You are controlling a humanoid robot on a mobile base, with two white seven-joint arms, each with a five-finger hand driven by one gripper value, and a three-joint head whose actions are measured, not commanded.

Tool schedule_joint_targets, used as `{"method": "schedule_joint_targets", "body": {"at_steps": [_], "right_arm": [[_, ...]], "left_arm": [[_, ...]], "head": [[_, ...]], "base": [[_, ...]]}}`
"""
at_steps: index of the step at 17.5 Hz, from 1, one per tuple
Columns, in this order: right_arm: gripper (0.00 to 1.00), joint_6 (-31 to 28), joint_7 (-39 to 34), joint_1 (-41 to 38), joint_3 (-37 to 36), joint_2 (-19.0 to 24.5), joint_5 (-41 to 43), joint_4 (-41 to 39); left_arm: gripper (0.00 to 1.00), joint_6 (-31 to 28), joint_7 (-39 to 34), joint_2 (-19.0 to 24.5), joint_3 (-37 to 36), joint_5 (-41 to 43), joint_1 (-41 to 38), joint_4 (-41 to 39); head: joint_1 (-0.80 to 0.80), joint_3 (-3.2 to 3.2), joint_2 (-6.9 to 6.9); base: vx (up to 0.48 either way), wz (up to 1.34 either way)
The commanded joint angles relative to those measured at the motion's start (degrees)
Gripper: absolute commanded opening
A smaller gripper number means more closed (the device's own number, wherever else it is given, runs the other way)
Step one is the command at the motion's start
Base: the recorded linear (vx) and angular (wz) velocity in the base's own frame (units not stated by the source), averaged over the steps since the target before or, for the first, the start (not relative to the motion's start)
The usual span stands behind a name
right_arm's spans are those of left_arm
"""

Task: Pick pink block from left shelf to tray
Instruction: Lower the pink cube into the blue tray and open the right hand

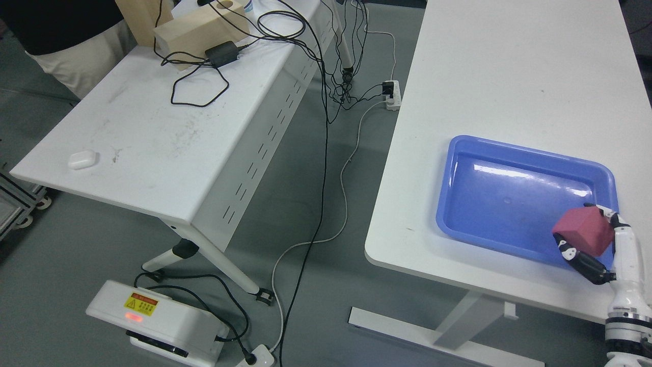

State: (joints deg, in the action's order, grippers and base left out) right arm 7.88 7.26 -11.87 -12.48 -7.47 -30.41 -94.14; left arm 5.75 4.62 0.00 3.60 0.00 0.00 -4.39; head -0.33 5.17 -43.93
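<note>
1. The pink block is grasped by the right hand, whose arm enters from the lower right corner; a dark finger is curled under the block's near lower edge and another fingertip is seen at its upper right corner.
2. The block is held at the near right corner of the blue tray, over the tray's rim; whether it touches the tray cannot be told.
3. The white forearm is set nearly upright in the picture, the wrist below and the fingers pointing up and to the left toward the tray.
4. The tray lies on the right white table, near that table's front edge; nothing else is seen inside the tray, and nothing stands between the hand and the tray.
5. A second white table is seen to the left, well apart, across a strip of grey floor.
6. On that left table a small white case lies near the near left corner, and wooden blocks with a black adapter and looped black cables are gathered at the far end.
7. A white power strip and trailing cables lie on the floor between the tables.
8. A white box with a yellow label sits on the floor at the lower left.
9. Part of a person is seen at the upper left corner.
</note>
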Motion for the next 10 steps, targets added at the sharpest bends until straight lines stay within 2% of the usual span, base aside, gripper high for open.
{"method": "schedule_joint_targets", "body": {"at_steps": [1,5,8,10], "right_arm": [[0.04,1.5,-0.4,0.1,-0.9,0.4,2.4,-1.2],[0.09,2.3,-2.0,-1.0,-0.3,0.4,2.5,-1.7],[0.30,2.2,-6.0,-1.6,1.6,0.6,2.7,-2.2],[0.44,2.1,-6.5,-1.6,1.8,2.5,2.8,-2.3]], "left_arm": [[1.00,0.0,0.0,1.0,0.0,0.1,-0.5,0.0],[1.00,0.0,0.0,1.0,0.0,0.1,-0.5,0.0],[1.00,0.0,0.0,1.0,0.0,0.1,-0.5,0.0],[1.00,0.0,0.0,1.0,0.0,0.1,-0.5,0.0]], "head": [[0.00,0.00,0.00],[0.00,0.00,0.00],[0.00,0.00,0.00],[0.00,0.00,0.00]], "base": [[0.177,0.01],[0.137,0.02],[0.092,0.01],[0.037,0.00]]}}
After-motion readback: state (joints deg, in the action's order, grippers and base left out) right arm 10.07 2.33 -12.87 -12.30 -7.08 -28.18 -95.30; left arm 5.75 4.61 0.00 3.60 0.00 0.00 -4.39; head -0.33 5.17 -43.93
